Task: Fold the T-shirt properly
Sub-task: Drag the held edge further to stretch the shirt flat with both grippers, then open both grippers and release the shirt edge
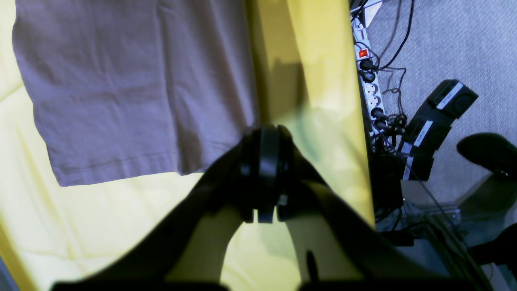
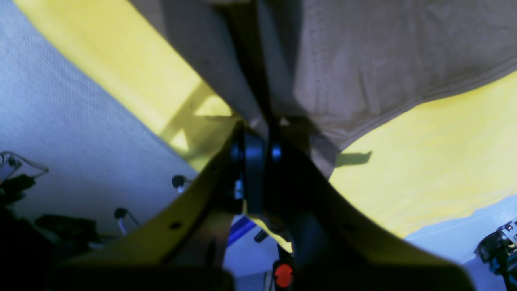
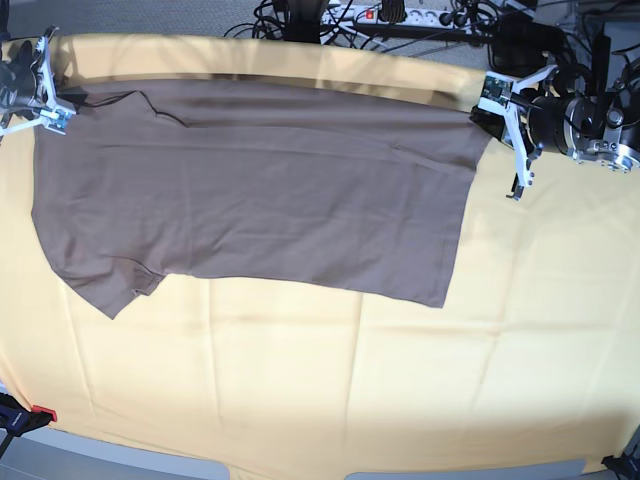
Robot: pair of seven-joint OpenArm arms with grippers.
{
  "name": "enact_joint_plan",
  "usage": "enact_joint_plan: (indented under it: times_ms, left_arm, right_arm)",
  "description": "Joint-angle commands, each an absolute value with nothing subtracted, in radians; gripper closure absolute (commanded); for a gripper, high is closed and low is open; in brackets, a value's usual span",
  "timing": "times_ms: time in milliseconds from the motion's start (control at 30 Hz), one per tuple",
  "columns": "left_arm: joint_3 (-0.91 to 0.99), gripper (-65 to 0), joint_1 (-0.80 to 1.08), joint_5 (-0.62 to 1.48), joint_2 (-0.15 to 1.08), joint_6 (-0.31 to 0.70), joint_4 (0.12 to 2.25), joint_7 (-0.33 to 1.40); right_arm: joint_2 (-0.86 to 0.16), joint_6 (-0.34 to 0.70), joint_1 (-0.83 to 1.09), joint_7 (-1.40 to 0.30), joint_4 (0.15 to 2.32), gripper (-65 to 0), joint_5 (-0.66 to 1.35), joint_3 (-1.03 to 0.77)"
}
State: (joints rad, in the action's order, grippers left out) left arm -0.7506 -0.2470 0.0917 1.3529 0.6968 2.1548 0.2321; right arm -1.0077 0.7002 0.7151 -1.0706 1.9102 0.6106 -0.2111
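Closed on the hem corner of the T-shirt (image 1: 133,85), the left gripper (image 1: 264,133) is seen pinching fabric; the right gripper (image 2: 258,139) is clamped on the shoulder edge. T-shirt is spread flat on the yellow cloth (image 3: 330,390), already halved lengthwise. Both far corners are best let go together now, leaving the shirt's far edge where it is.

The closed left gripper (image 1: 264,133) pinches the T-shirt's (image 1: 129,85) hem corner near the yellow cloth's (image 1: 327,81) edge.
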Motion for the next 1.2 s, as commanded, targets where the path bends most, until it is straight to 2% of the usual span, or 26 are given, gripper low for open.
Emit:
enact_joint_plan:
  times_ms: [0, 100, 133, 233, 267, 333, 467, 633, 800, 1067, 1167]
  left_arm:
    - [-0.738, 0.0, -0.258, 0.107, 1.379, 0.698, 2.165, 0.230]
    - [-0.738, 0.0, -0.258, 0.133, 1.379, 0.698, 2.165, 0.230]
    - [-0.738, -3.4, -0.258, 0.133, 1.379, 0.698, 2.165, 0.230]
    - [-0.738, -23.2, -0.258, 0.133, 1.379, 0.698, 2.165, 0.234]
    - [-0.738, -29.0, -0.258, 0.133, 1.380, 0.698, 2.165, 0.236]
    - [-0.738, -35.2, -0.258, 0.133, 1.380, 0.698, 2.165, 0.242]
    - [-0.738, -35.3, -0.264, 0.133, 1.379, 0.698, 2.165, 0.271]
    - [-0.738, -35.3, -0.281, 0.133, 1.374, 0.533, 2.165, 0.323]
    - [-0.738, -35.3, -0.332, 0.192, 1.333, 0.354, 2.161, 0.370]
    - [-0.738, -35.3, -0.369, 0.224, 1.210, 0.334, 2.036, 0.383]
    - [-0.735, -35.2, -0.370, 0.208, 1.159, 0.270, 1.940, 0.382]
  right_arm:
    - [-1.031, 0.698, 0.710, -1.085, 1.918, 0.0, 0.596, -0.223]
    - [-1.031, 0.698, 0.709, -1.086, 1.918, 0.0, 0.596, -0.223]
    - [-1.031, 0.698, 0.709, -1.086, 1.918, -4.2, 0.595, -0.224]
    - [-1.031, 0.698, 0.709, -1.086, 1.918, -26.5, 0.596, -0.224]
    - [-1.031, 0.698, 0.709, -1.086, 1.918, -30.8, 0.599, -0.224]
    - [-1.031, 0.698, 0.708, -1.086, 1.918, -32.1, 0.599, -0.224]
    - [-1.031, 0.698, 0.698, -1.086, 1.919, -32.1, 0.606, -0.250]
    - [-1.031, 0.698, 0.698, -1.086, 1.959, -32.1, 0.676, -0.409]
    - [-1.030, 0.698, 0.699, -1.060, 1.975, -32.2, 0.852, -0.596]
    - [-0.983, 0.698, 0.702, -1.063, 1.974, -32.2, 0.857, -0.617]
    - [-0.955, 0.698, 0.701, -1.060, 1.974, -32.2, 0.857, -0.617]
